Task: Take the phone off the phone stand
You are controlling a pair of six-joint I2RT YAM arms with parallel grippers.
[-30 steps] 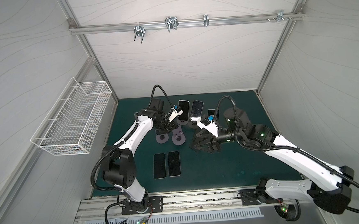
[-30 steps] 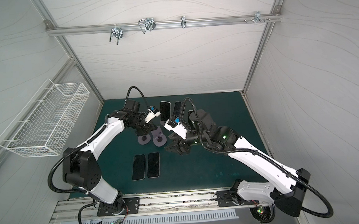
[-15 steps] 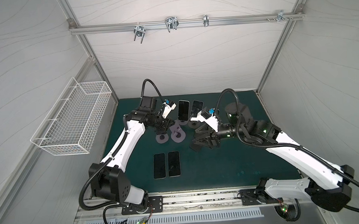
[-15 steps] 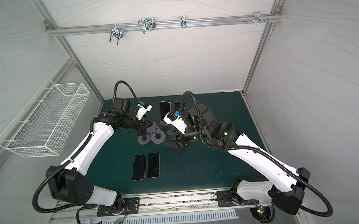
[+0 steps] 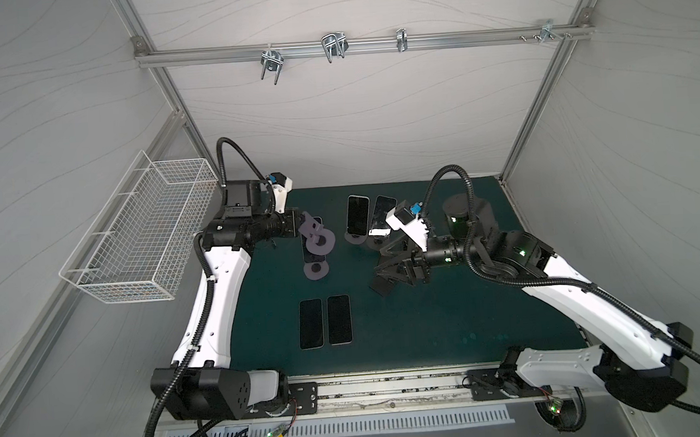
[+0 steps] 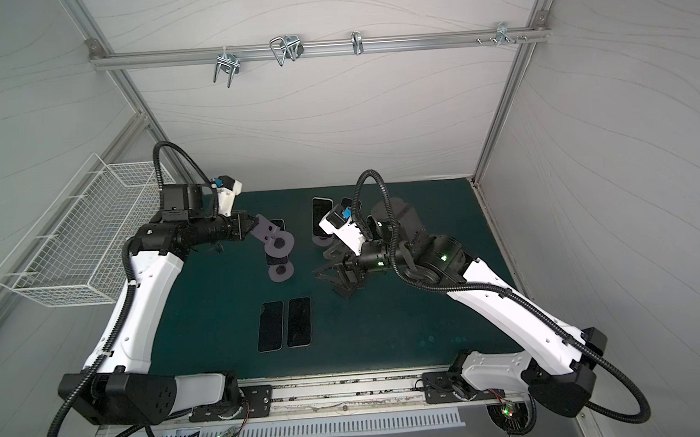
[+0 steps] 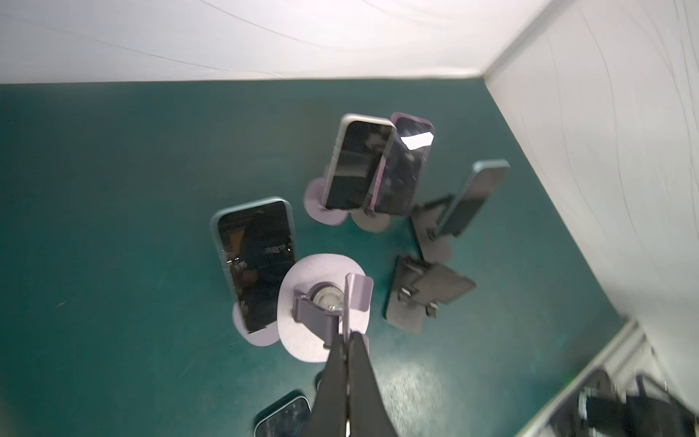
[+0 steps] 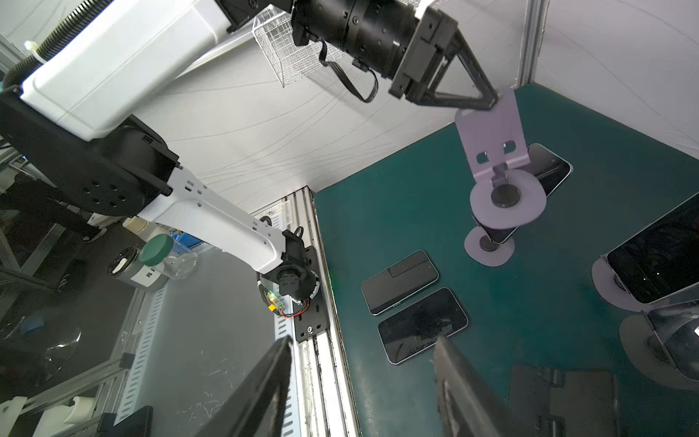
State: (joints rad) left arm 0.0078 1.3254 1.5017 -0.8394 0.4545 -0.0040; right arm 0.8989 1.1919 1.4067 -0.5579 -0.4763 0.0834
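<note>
My left arm shell (image 5: pixel 219 294) is smooth white plastic. The lilac phone stand (image 8: pixel 491 128) has a matt finish. The phone screens (image 8: pixel 401 282) are glossy glass. The green table mat (image 5: pixel 430 331) is matt, faintly scuffed.

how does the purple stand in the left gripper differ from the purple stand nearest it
The held stand hangs tilted above the mat, pinched by its back plate in the jaws of the left gripper; the other stand sits on the mat. The held stand is empty; the other stand carries a phone. Both are purple with round bases.
</note>
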